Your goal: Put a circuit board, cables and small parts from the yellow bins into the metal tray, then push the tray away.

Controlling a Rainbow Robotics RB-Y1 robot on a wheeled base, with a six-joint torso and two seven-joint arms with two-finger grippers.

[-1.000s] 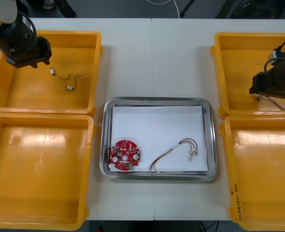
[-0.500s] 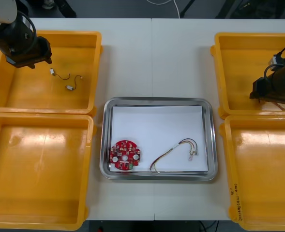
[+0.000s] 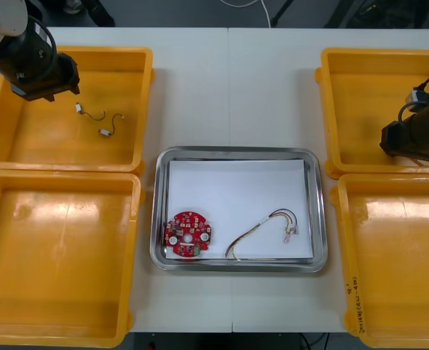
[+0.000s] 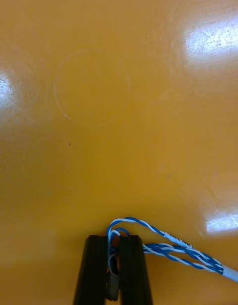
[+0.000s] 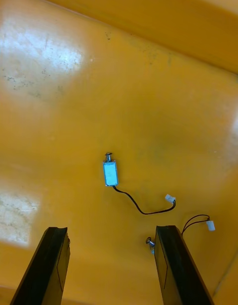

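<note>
My right gripper [image 4: 113, 265] is shut on a twisted blue and white cable [image 4: 163, 245] low over the floor of the far right yellow bin [image 3: 367, 80]; the cable loops out past the fingertips and trails to one side. In the front view this gripper [image 3: 412, 146] sits at that bin's near right side. My left gripper [image 5: 113, 265] hangs open above the far left yellow bin [image 3: 127, 65], where two small metal parts [image 5: 110, 173] with thin black leads lie. In the front view, the left gripper [image 3: 41, 86] is up-left of them [image 3: 79, 109]. The metal tray [image 3: 237, 153] holds a round red circuit board [image 3: 189, 234] and a red and yellow cable [image 3: 261, 227].
Two more yellow bins stand near me, one at the left [image 3: 54, 321] and one at the right [image 3: 389, 321], both bare inside. White table surface lies beyond the tray, between the far bins.
My right gripper has dropped lower into the far right bin and shut on the blue and white cable. The left gripper has opened a little wider and stayed where it was.
</note>
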